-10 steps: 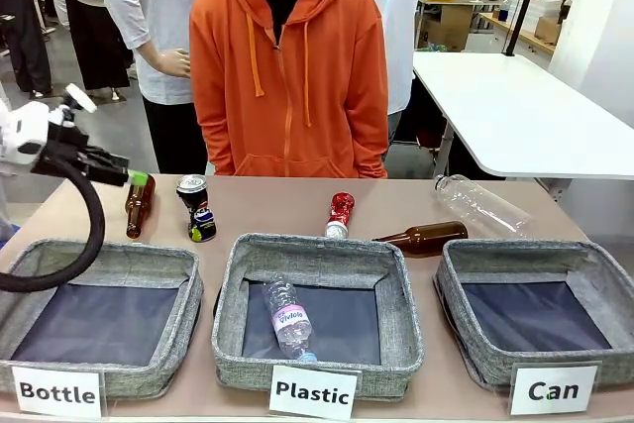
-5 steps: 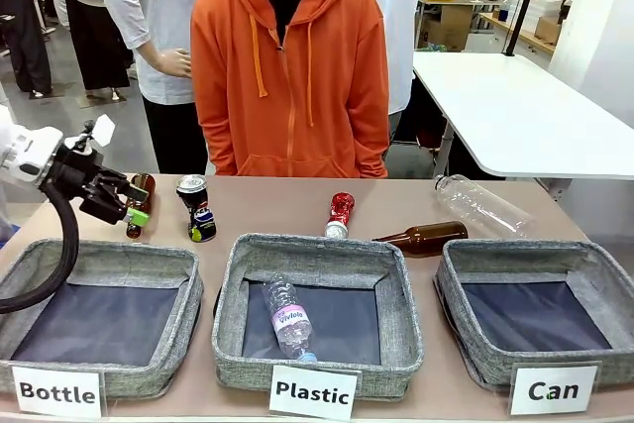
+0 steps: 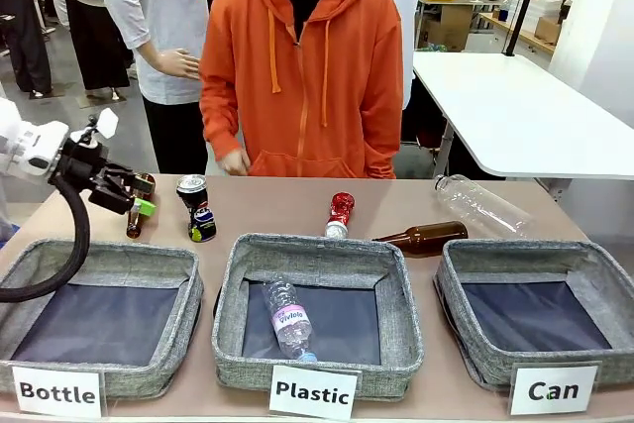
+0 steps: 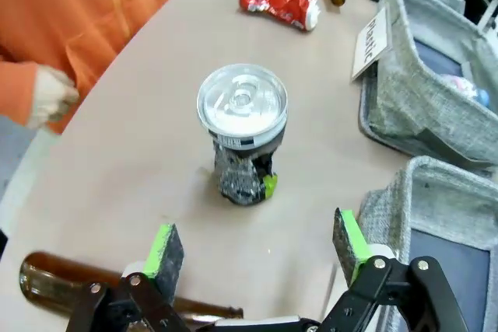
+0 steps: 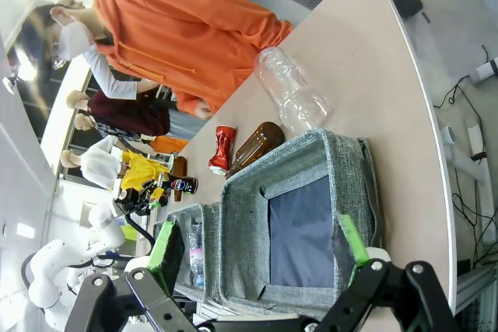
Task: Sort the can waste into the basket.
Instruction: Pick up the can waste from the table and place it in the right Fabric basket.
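- Front view: left jaws spread, holding nothing, just left of the upright black Pepsi-logo drink can (image 3: 196,209) near the far-left corner of the counter (image 3: 277,200). A brown glass bottle (image 3: 133,219) sits right by the jaws. The crushed red can with silver ends (image 3: 340,214) lies mid-counter, toward the far edge. The grey fabric basket labelled "Can" (image 3: 474,354) sits at the near-right corner, no cans in it.
- Left wrist view: black can (image 4: 243,134) centred ahead of the green pads (image 4: 166,245), touching neither. Its lower body looks dented. Bottle (image 4: 47,281) close beside one pad. Judgement: go straight in, pinch the firmer upper body, keep that pad off the bottle.
- Right wrist view: right jaws spread, holding nothing, off to the side of the basket (image 5: 354,176) by the right edge. Judgement: long carry; lift clear of the other baskets' rims.
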`<state>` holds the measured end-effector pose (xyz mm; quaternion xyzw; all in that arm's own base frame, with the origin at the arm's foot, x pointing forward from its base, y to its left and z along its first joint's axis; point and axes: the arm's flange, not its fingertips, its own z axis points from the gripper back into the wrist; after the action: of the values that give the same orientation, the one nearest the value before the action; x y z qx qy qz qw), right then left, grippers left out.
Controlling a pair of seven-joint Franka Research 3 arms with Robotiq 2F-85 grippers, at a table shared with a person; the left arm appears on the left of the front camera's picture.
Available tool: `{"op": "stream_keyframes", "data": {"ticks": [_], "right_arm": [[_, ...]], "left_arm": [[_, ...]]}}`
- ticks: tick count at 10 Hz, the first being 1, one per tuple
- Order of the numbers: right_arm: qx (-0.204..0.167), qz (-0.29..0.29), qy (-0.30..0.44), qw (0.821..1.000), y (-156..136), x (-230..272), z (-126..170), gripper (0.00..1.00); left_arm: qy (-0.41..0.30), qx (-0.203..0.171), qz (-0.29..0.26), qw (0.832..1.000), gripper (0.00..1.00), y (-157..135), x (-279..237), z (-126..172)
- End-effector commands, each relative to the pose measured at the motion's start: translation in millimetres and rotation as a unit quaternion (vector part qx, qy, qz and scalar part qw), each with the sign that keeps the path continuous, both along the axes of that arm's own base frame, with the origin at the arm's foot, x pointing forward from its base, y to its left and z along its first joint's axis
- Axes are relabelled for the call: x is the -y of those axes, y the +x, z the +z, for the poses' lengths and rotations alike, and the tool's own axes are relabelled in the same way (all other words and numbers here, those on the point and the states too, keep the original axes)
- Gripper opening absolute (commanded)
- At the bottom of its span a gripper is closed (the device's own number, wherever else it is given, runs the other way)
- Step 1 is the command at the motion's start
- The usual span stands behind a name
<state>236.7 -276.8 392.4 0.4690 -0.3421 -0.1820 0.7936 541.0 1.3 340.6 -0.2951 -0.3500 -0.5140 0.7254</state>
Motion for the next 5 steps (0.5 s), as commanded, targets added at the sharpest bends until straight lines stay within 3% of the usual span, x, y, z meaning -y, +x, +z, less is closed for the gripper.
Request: {"op": "stream_keyframes", "data": {"ticks": [1, 2, 3, 5], "right_arm": [[0.020, -0.002, -0.001, 1.000, 2.5, 1.7, 0.1, 1.00], [0.020, -0.002, -0.001, 1.000, 2.5, 1.7, 0.1, 1.00], [0.020, -0.002, -0.001, 1.000, 2.5, 1.7, 0.1, 1.00], [0.020, -0.002, -0.001, 1.000, 2.5, 1.7, 0.1, 1.00]], "left_arm": [[-0.029, -0.001, -0.034, 0.999, 1.00, 21.3, 0.9, -6.7], [-0.025, -0.018, -0.048, 0.998, 1.00, 30.7, -0.6, -8.6], [-0.043, -0.009, -0.053, 0.998, 1.00, 18.1, -40.6, 12.9], [-0.132, 0.046, -0.014, 0.990, 1.00, -74.7, -178.6, 60.2]]}}
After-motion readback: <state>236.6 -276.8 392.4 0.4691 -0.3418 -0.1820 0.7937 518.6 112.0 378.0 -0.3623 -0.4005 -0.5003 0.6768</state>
